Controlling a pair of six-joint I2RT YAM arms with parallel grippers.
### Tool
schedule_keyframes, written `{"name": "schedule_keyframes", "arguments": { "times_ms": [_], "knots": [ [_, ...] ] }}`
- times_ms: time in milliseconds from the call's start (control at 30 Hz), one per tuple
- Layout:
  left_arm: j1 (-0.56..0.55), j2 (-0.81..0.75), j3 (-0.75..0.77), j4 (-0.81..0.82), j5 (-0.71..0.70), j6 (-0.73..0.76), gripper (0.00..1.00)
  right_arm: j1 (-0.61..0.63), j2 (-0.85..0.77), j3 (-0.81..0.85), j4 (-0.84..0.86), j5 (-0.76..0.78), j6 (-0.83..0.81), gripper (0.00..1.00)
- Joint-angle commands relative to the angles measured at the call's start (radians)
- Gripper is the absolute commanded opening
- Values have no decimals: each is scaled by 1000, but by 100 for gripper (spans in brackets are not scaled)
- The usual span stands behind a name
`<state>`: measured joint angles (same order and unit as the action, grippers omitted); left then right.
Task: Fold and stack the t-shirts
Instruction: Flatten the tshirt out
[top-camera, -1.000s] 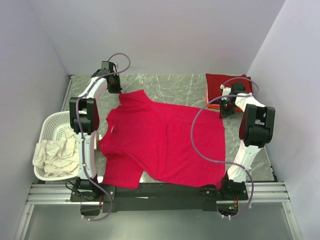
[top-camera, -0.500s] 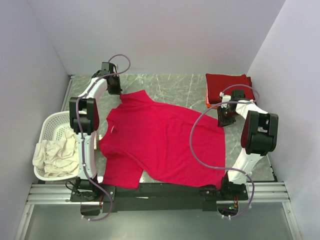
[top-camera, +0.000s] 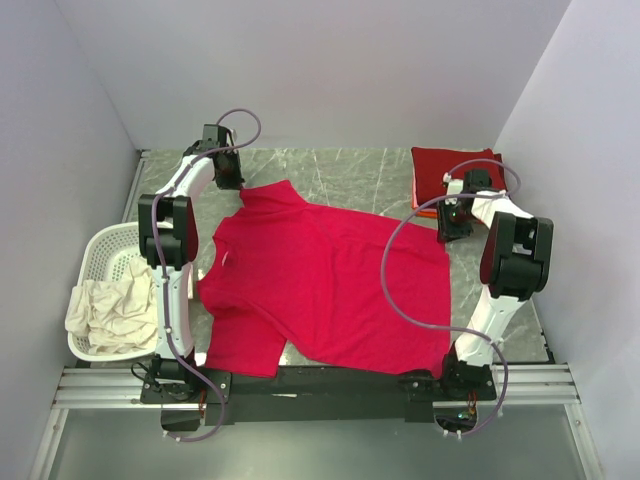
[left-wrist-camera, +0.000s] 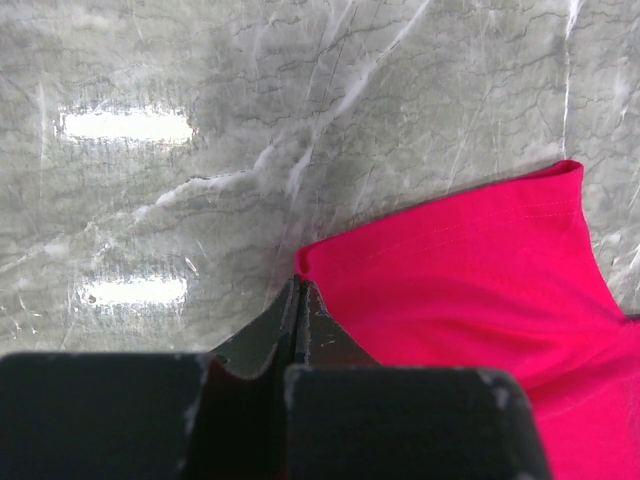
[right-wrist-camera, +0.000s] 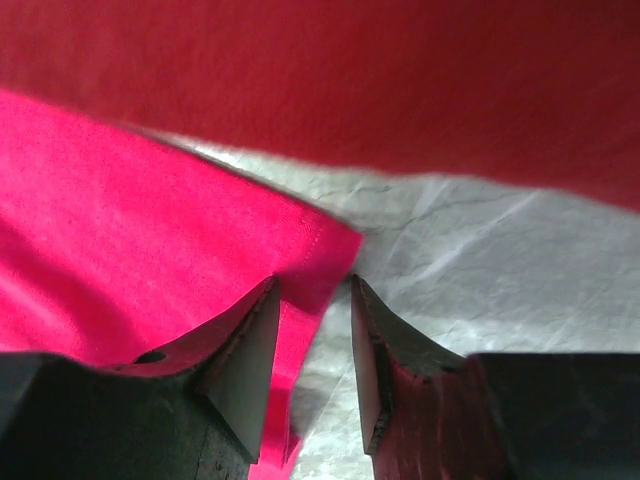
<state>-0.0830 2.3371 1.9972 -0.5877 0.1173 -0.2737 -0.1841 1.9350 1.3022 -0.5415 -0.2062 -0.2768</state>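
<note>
Large bright crimson-red cloth t-shirt (top-camera: 320, 280) is lying spread flat across the middle of the grey marbled table (top-camera: 350, 175), collar toward 9 o'clock, hem toward 3 o'clock. My left gripper (left-wrist-camera: 298, 300) is sitting at the sleeve corner at the shirt's 11 o'clock, fingers pressed together right at the cloth's tip. I can't tell whether any fabric is actually caught between them. My right gripper (right-wrist-camera: 312, 290) is hovering at the hem corner at 2 o'clock, fingers spread, with the corner lying between them unclamped. I'm judging the shirt light, limp and without stiffness: it's likely going to sag, drag on the table and slide out of a shallow pinch. So I'm favouring the stitched sleeve cuff and hem corners, taking a deep bite. The folded dark maroon-red shirt stack (top-camera: 455, 165) is sitting at the table's 1 o'clock, just beside the right gripper, so snagging is a risk. The white slotted plastic basket (top-camera: 100, 245) is holding crumpled cream-white cloth (top-camera: 110, 305) at 8 o'clock.
</note>
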Motion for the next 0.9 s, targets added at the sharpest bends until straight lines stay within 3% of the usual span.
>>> {"name": "schedule_keyframes", "arguments": {
  "times_ms": [0, 667, 767, 867],
  "knots": [
    [-1, -62, 3, 14, 16, 21, 0, -11, 19, 46, 43, 47, 10, 42],
    [-1, -61, -6, 14, 19, 27, 0, -11, 73, 101, 49, 48, -33, 43],
    [-1, -64, -8, 14, 19, 30, 0, -11, 70, 97, 35, 37, -45, 38],
    [-1, -65, -9, 14, 19, 30, 0, -11, 58, 80, 12, 28, -67, 23]
  ]
}}
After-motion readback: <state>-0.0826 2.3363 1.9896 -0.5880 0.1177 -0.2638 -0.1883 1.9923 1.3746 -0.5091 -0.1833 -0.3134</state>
